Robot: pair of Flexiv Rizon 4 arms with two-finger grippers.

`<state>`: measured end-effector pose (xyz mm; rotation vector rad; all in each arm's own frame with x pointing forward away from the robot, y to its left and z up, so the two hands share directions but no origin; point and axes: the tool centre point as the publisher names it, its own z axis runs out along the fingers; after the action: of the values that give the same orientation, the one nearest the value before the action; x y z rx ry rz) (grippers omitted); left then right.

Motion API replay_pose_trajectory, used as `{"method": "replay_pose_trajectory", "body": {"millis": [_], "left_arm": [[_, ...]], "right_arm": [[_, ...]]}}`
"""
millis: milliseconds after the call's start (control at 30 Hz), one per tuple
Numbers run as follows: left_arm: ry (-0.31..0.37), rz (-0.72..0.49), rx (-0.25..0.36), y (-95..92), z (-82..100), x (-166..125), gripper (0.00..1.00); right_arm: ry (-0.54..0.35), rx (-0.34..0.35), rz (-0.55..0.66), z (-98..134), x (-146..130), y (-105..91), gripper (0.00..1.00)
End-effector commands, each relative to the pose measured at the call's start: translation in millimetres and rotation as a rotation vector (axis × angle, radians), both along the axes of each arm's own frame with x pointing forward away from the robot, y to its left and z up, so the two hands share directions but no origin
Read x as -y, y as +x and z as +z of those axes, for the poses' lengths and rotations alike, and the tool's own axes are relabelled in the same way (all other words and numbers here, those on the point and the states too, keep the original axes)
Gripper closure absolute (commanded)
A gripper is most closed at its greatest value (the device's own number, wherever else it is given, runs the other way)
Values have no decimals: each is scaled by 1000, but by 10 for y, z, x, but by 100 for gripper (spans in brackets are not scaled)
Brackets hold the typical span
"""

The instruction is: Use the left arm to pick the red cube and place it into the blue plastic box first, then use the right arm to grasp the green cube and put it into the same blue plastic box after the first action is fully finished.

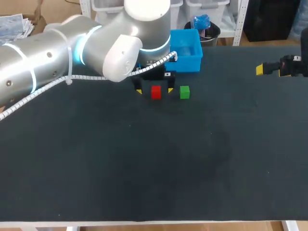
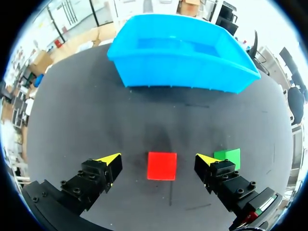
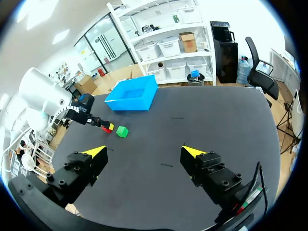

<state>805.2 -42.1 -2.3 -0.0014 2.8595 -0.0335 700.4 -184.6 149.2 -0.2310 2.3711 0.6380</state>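
While the right gripper (image 3: 144, 151) hangs parted well away, the left gripper (image 2: 159, 159) stands parted astride the red cube (image 2: 161, 165)

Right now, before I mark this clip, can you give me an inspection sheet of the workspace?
Surface: dark table, flat and matte.
Job's things: red cube and green cube side by side on the table, apart; blue plastic box beyond them, empty.
Clutter: nothing seen.
End effectors: left end effector open, fingers either side of the red cube, not touching; right end effector open, empty, far to the right.
Cables: white wrapped cable along the left arm.
Surroundings: nothing seen reaching over the table.
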Motion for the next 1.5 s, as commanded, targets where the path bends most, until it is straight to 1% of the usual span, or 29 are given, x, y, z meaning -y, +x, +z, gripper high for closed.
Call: {"method": "replay_pose_trajectory", "body": {"millis": [33, 67, 100, 133, 233, 300, 367, 467, 667, 833, 933, 1100, 1300, 1333, 1500], "left_arm": [[1, -1, 1, 4, -8, 8, 39], [1, -1, 0, 2, -17, 6, 52], [2, -1, -2, 1, -28, 4, 58], [3, 0, -2, 3, -41, 0, 59], [6, 3, -4, 6, -68, -7, 78], [9, 4, -4, 4, -76, -11, 83], [12, 6, -4, 2, -80, -13, 100], [13, 7, -2, 5, -79, -21, 100], [12, 5, 16, 4, 2, -30, 100], [11, 5, 30, -12, 126, -23, 100], [7, 9, 44, -18, 246, -31, 100], [-1, 12, 69, -22, 496, -52, 100], [-19, -6, 139, -58, 847, -86, 100], [-25, -8, 142, -65, 895, -92, 100], [-30, -11, 169, -97, 1086, -112, 100]], "right_arm": [[-1, 0, 0, 2, 2, -3, 0], [-1, 0, 0, 2, 2, -3, 0], [-1, 0, 0, 2, 2, -3, 0], [-1, 0, 0, 2, 2, -3, 0], [-1, 0, 0, 2, 2, -3, 0], [-1, 0, 0, 2, 2, -3, 0], [-1, 0, 0, 2, 2, -3, 0], [-1, 0, 0, 2, 2, -3, 0], [-1, 0, 0, 2, 2, -3, 0], [-1, 0, 0, 2, 2, -3, 0], [-1, 0, 0, 2, 2, -3, 0], [-1, 0, 0, 2, 2, -3, 0], [-1, 0, 0, 2, 2, -3, 0], [-1, 0, 0, 2, 2, -3, 0], [-1, 0, 0, 2, 2, -3, 0]]}}
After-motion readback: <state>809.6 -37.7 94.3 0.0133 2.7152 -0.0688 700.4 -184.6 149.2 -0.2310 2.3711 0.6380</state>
